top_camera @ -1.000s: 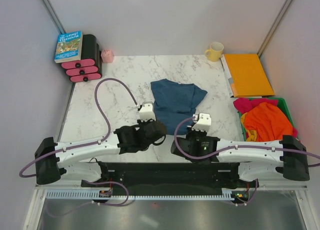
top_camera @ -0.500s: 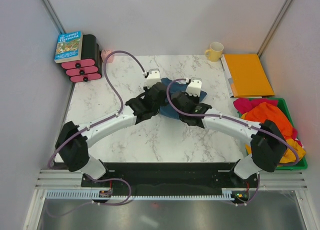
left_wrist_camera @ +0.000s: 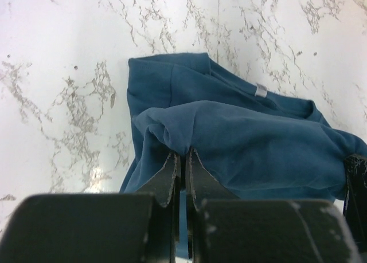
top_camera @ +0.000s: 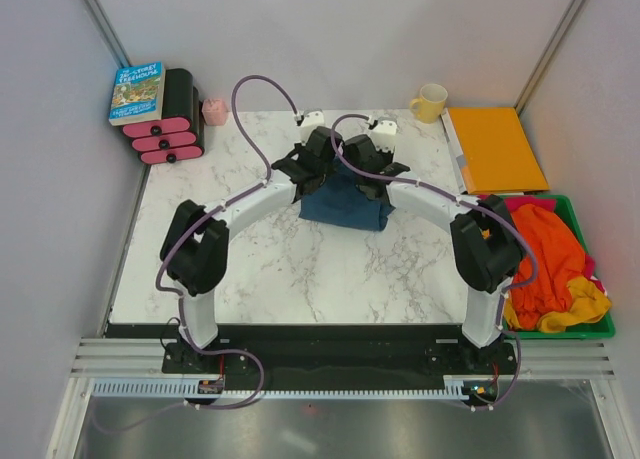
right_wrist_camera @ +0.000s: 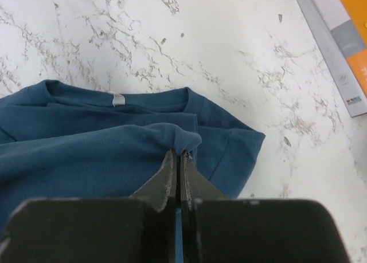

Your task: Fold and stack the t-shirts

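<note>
A blue t-shirt (top_camera: 345, 201) lies folded over on the marble table (top_camera: 250, 269), its lower half drawn up toward the collar. My left gripper (top_camera: 322, 162) is shut on the shirt's hem on the left side; in the left wrist view (left_wrist_camera: 184, 150) the cloth bunches at the fingertips, below the collar with its grey label (left_wrist_camera: 261, 90). My right gripper (top_camera: 362, 165) is shut on the hem on the right side; in the right wrist view (right_wrist_camera: 178, 152) a fold sits pinched above the sleeve (right_wrist_camera: 238, 154). Orange and pink shirts (top_camera: 540, 249) fill a green bin (top_camera: 572, 211).
A yellow mug (top_camera: 429, 102) and an orange folder (top_camera: 496, 147) lie at the back right. A book (top_camera: 137, 91) on a black and pink rack (top_camera: 170, 129) and a small pink cup (top_camera: 214, 111) stand at the back left. The folder's edge shows in the right wrist view (right_wrist_camera: 344, 45).
Both arms have swung from the near edge to the far side, carrying the shirt's lower hem up over its body toward the collar. The shirt now lies folded in half.
</note>
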Controlling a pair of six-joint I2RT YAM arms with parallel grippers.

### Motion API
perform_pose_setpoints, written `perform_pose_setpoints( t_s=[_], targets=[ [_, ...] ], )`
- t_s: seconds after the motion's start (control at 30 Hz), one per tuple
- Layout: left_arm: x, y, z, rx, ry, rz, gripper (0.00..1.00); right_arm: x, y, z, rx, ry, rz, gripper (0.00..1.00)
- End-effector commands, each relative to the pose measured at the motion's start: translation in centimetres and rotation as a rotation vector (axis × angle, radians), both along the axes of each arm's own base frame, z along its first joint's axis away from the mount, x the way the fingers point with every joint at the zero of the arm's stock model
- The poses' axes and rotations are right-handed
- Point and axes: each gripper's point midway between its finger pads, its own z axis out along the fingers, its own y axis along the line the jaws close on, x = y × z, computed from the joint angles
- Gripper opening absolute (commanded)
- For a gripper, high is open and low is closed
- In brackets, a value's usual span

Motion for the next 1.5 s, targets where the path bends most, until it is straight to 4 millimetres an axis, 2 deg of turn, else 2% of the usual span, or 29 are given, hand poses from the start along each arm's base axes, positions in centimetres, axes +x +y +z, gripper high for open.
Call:
perform_pose_setpoints(
  t_s=[0.0,0.03,0.17,0.23,0.27,0.33,0.37,0.5,0.53,0.57,0.6,0.63,0.67,0.7,0.73,0.77,0.87,0.97,1.0,1.07,1.1,1.13,1.2,1.23,1.3,1.37,1.4,1.47],
  targets=[
    [3.5,-0.4,1.1,-0.030,-0.029,-0.022,0.02,2.9,0.1,0.7,0.025,-0.028,0.007,0.00],
    [4.3,-0.4,1.7,-0.037,-0.040,-0.021,0.02,3.3,0.2,0.7,0.033,-0.029,0.011,0.00],
    [6.1,-1.1,0.8,-0.028,-0.024,-0.039,0.02,4.6,-0.4,-1.3,0.031,-0.001,-0.005,0.00],
    [7.1,-1.4,0.0,-0.022,-0.014,-0.046,0.02,5.2,-0.3,-1.6,0.035,0.001,-0.003,0.00],
    [7.2,-1.6,-0.2,-0.023,-0.008,-0.053,0.02,5.5,-0.6,-2.4,0.028,0.013,-0.009,0.00],
    [7.8,-1.7,-0.6,-0.025,-0.004,-0.052,0.02,6.0,-0.6,-2.7,0.030,0.017,-0.008,0.00],
    [8.0,-1.7,-1.5,-0.019,0.011,-0.055,0.02,6.2,-0.7,-3.5,0.025,0.031,-0.008,0.00],
    [8.4,-1.6,-1.5,-0.026,0.013,-0.049,0.02,7.0,-0.5,-3.3,0.022,0.021,-0.003,0.00],
    [8.3,-1.5,-1.3,-0.025,0.009,-0.044,0.07,6.9,-0.5,-3.2,0.023,0.018,-0.001,0.05],
    [8.2,-1.3,-0.3,-0.033,-0.005,-0.038,0.16,6.8,-0.6,-2.1,0.033,-0.003,0.002,0.20],
    [8.1,-1.1,0.7,-0.041,-0.021,-0.032,0.37,6.6,-0.7,-1.9,0.043,-0.014,0.007,0.27],
    [7.8,-0.7,0.9,-0.039,-0.026,-0.016,0.47,6.3,-0.8,-1.3,0.051,-0.030,0.010,0.33],
    [7.6,-0.4,1.4,-0.043,-0.035,-0.009,0.57,6.0,-0.9,0.7,0.071,-0.069,0.014,0.43],
    [7.2,-0.1,3.4,-0.065,-0.068,-0.003,0.71,5.4,-1.0,0.7,0.072,-0.071,0.019,0.47],
    [6.8,0.3,3.1,-0.067,-0.064,0.007,0.74,5.1,-1.1,1.2,0.078,-0.076,0.022,0.50],
    [6.4,0.4,3.7,-0.078,-0.074,0.006,0.75,4.6,-1.0,2.3,0.090,-0.093,0.033,0.52],
    [5.0,0.1,3.8,-0.091,-0.078,-0.012,0.75,2.8,-0.2,1.7,0.097,-0.070,0.067,0.51],
    [3.7,-0.6,1.2,-0.082,-0.027,-0.033,0.70,1.3,0.9,-0.5,0.108,-0.034,0.090,0.43],
    [3.2,-0.7,-0.2,-0.073,0.002,-0.040,0.68,0.8,1.0,-1.7,0.109,-0.014,0.090,0.43],
    [2.7,-1.2,-1.7,-0.076,0.026,-0.048,0.68,0.1,2.2,-3.4,0.108,0.014,0.115,0.42],
    [2.4,-1.3,-2.7,-0.072,0.041,-0.053,0.68,-0.1,2.7,-4.2,0.108,0.022,0.128,0.42],
    [2.1,-1.8,-3.9,-0.067,0.060,-0.066,0.68,-0.2,3.0,-5.9,0.097,0.052,0.136,0.41],
    [2.2,-2.3,-4.9,-0.067,0.073,-0.075,0.68,-0.1,4.0,-7.1,0.099,0.072,0.155,0.38],
    [2.1,-2.5,-5.7,-0.059,0.088,-0.083,0.68,-0.1,4.0,-8.7,0.089,0.102,0.153,0.37],
    [2.0,-2.6,-7.5,-0.039,0.123,-0.084,0.66,-0.2,4.3,-9.9,0.089,0.128,0.155,0.33],
    [1.5,-2.2,-8.6,-0.026,0.147,-0.068,0.64,-0.8,4.0,-10.9,0.096,0.146,0.140,0.30],
    [0.7,-1.7,-9.6,-0.024,0.173,-0.050,0.63,-1.7,3.4,-11.8,0.089,0.168,0.131,0.29],
    [-0.4,-1.1,-10.3,-0.027,0.189,-0.024,0.61,-2.4,3.2,-11.5,0.116,0.156,0.119,0.28]
  ],
)
